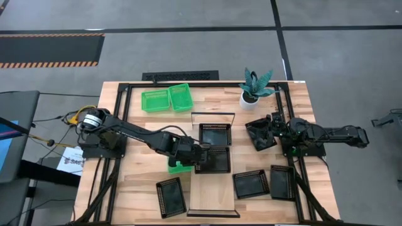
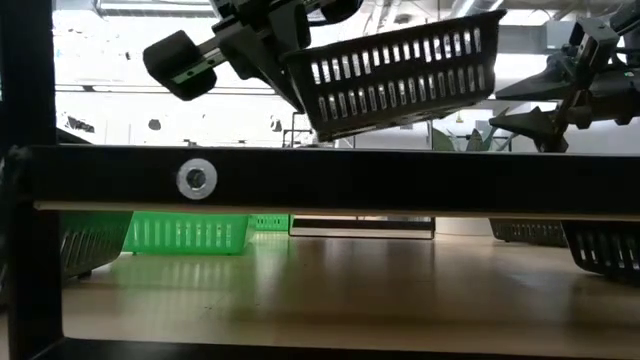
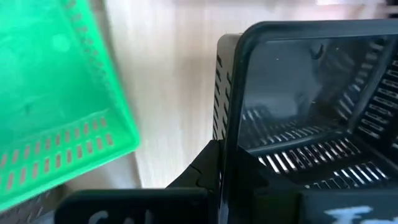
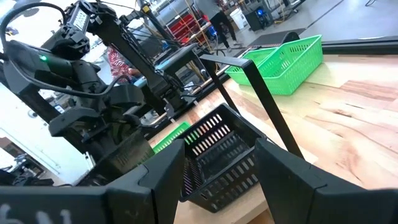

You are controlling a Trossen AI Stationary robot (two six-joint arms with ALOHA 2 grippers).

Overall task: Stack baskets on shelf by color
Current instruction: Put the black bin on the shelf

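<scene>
My left gripper (image 1: 200, 157) is shut on a black mesh basket (image 1: 213, 161) and holds it above the pale shelf board (image 1: 213, 194); the low view shows it raised and tilted (image 2: 400, 70). Another black basket (image 1: 215, 134) sits on the shelf's far part. A green basket (image 1: 178, 167) lies on the table under the left arm. My right gripper (image 1: 271, 125) is open, and its fingers are in the air above a skewed black basket (image 4: 217, 158) at the table's right. My left gripper holds the black basket by its left side wall at the rim (image 3: 231, 143). One finger (image 3: 199, 177) is outside the wall and the other appears to be inside. It comes slanting from the table's left. The basket is lifted clear and tilted, its right end higher.
Two green baskets (image 1: 157, 100) (image 1: 181, 97) sit side by side at the far edge, with a potted plant (image 1: 254, 88) to their right. More black baskets lie near the front: (image 1: 171, 196), (image 1: 251, 184), (image 1: 282, 182). The shelf's wire frame (image 1: 212, 114) stands at its far end.
</scene>
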